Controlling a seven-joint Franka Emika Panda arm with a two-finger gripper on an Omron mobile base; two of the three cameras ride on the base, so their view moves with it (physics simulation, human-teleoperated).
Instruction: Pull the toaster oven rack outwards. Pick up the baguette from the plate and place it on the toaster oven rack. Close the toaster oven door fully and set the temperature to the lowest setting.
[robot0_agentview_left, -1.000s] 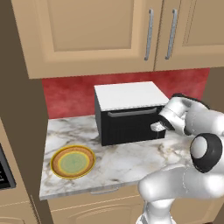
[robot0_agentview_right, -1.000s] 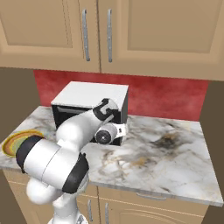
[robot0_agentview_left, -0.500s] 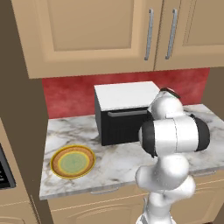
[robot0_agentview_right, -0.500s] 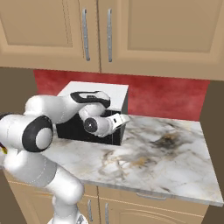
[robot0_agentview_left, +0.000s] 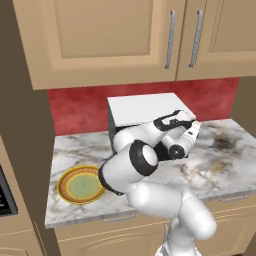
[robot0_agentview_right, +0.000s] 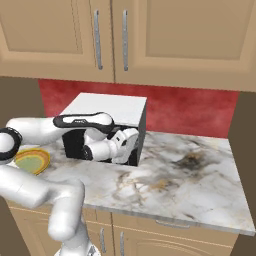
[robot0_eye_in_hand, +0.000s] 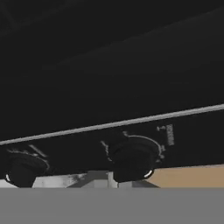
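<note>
Fingers pressed together at toaster oven (robot0_agentview_left: 145, 107) front, on temperature knob (robot0_eye_in_hand: 131, 158). Knob: small, rigid, likely slippery; pinch rim, turn gently. Plate (robot0_agentview_left: 81, 185) on counter (robot0_agentview_right: 200, 185).

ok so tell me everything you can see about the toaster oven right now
The toaster oven is a boxy black unit with a flat white top, standing on the marble counter against the red back wall, under the wooden cabinets. The arm reaches across its front. Up close, the hand view shows a dark front panel crossed by a thin grey bar, with two round black knobs below it, one directly ahead of the shut tool, the other off to the side.
</note>
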